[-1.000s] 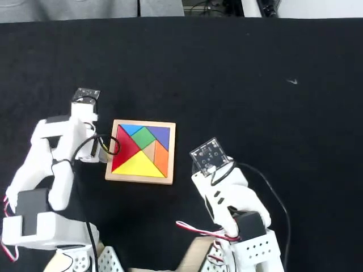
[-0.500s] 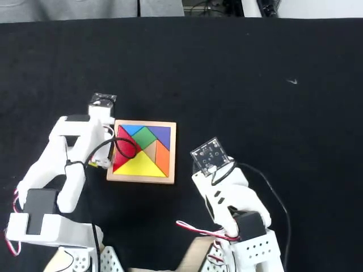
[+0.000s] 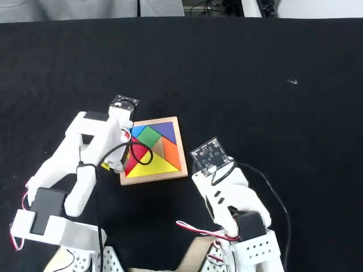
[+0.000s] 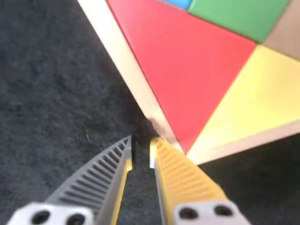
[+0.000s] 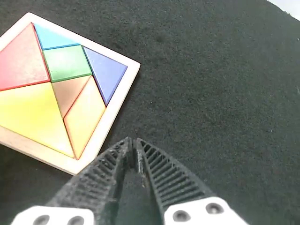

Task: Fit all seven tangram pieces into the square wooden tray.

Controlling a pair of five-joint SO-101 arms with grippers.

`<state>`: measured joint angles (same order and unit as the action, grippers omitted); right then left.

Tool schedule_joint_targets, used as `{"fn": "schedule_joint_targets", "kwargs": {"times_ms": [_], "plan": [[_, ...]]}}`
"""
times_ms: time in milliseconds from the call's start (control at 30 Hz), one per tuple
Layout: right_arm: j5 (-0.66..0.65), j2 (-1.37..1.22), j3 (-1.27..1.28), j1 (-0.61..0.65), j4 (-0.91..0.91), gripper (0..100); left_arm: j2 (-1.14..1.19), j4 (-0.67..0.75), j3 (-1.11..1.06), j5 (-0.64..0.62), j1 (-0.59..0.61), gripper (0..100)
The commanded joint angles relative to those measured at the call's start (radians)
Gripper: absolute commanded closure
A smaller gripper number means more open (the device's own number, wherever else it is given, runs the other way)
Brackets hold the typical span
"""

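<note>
The square wooden tray [image 3: 156, 177] lies skewed on the black table with all seven pieces set flush in it. Red [image 5: 21, 61] and yellow [image 5: 30, 117] big triangles, a green square [image 5: 65, 61], a light blue triangle [image 5: 51, 37], a violet triangle [image 5: 105, 72], a tan triangle [image 5: 70, 91] and an orange parallelogram [image 5: 84, 115] fill it. My left gripper [image 4: 140, 146] is nearly shut, its tips pressed against the tray rim [image 4: 126, 70] near the corner by the red triangle [image 4: 187, 70]. My right gripper [image 5: 133, 140] is shut and hangs just off the tray's near right edge [image 5: 105, 119].
The left arm [image 3: 93, 147] lies over the tray's left side. The right arm [image 3: 227, 198] stands to the tray's right. Black cloth [image 3: 272, 85] stretches bare to the far and right sides; a small speck [image 3: 291, 81] lies far right.
The left arm has swung right against the tray's left edge. The tray has slid right and turned counter-clockwise. The right arm has kept still.
</note>
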<state>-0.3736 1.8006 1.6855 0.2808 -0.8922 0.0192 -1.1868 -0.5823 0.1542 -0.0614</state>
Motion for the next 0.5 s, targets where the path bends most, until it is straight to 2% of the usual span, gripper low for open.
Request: {"fn": "schedule_joint_targets", "kwargs": {"times_ms": [0,100,167,300,467], "plan": [[-0.012,0.090,-0.002,-0.034,0.006,98.6,-0.009,-0.144,0.231,-0.006,0.145,92],[-0.012,0.090,-0.025,-0.114,0.057,98.7,-0.008,-0.319,0.515,-0.006,0.286,96],[-0.005,0.090,-0.085,-0.169,0.071,98.7,0.003,-0.417,0.719,-0.006,0.337,97],[-0.005,0.081,-0.272,-0.190,0.025,98.8,-0.006,-0.531,1.033,-0.012,0.329,97],[-0.011,0.081,-0.506,-0.190,-0.132,98.8,-0.100,-0.574,1.236,-0.081,0.309,97]]}}
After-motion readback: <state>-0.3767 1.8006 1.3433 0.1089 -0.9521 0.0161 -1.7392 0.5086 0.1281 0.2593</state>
